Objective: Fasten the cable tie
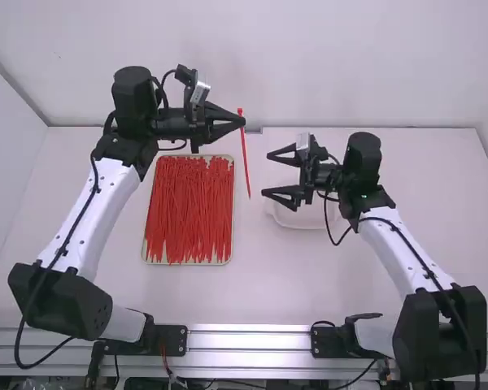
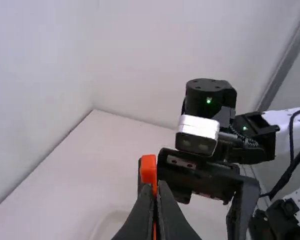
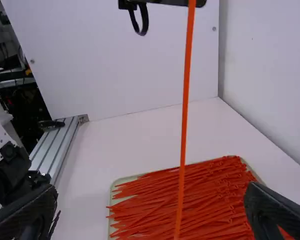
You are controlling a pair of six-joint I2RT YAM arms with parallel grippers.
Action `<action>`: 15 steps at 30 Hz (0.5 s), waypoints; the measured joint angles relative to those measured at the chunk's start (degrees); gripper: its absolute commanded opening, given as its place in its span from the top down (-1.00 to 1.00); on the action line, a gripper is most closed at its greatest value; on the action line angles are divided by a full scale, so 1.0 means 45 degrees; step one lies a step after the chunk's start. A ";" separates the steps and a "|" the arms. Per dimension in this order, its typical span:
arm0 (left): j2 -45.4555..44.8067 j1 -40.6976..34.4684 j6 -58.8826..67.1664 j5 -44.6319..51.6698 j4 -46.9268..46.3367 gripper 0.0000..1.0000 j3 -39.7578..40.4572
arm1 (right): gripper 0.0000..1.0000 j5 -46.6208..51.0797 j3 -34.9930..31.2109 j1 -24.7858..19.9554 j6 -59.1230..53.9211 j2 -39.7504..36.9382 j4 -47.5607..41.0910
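On the near part of the table (image 1: 268,276) the two arms' bases stand at the front rail. Farther in, left of the middle, lies a flat tray (image 1: 187,263) heaped with loose red ties (image 1: 189,210), all running roughly lengthwise. Right of the tray, a pale tub (image 1: 302,221) sits on the table. The right gripper (image 1: 274,173) hangs above the tub's left part and points left toward the tray. It is released, with its jaws spread wide; in the right wrist view one of its fingers (image 3: 272,210) stands at either bottom corner with a broad gap between them. Beyond this, over the far end of the tray, the left gripper (image 1: 237,123) is raised off the table and points right. It is clenched on the single tie (image 1: 245,154), just below the tie's head. In the left wrist view its fingers (image 2: 140,220) are pressed together on the strap, and the square head stands just above their tips. From there the tie hangs nearly straight down, with a slight lean, between the tray's right edge and the right gripper, apart from both. In the right wrist view it shows as a long upright strap in front of the heap, midway between the open jaws. Whether its lower end meets the table cannot be told. Behind everything stands a plain white wall (image 1: 325,57).
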 measured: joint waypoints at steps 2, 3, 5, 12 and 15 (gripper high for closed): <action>0.0000 -0.0005 -0.0005 0.0126 0.0000 0.97 -0.0049 | -0.94 -0.0005 0.0000 0.0073 -0.0078 0.0000 0.0112; 0.0000 -0.0015 -0.0005 0.0199 -0.0010 0.97 -0.0063 | -0.94 -0.0010 -0.0005 0.0117 -0.0107 0.0000 0.0194; 0.0000 -0.0015 0.0000 0.0301 -0.0068 0.97 -0.0063 | -0.93 -0.0024 0.0000 0.0204 -0.0073 0.0000 0.0374; 0.0000 -0.0078 -0.0005 0.0393 -0.0194 0.97 -0.0058 | -0.81 0.0024 0.0000 0.0515 -0.0049 0.0000 0.0563; 0.0000 -0.0092 0.0000 0.0593 -0.0189 0.97 -0.0058 | -0.81 0.0136 0.0000 0.0568 -0.0029 0.0000 0.0573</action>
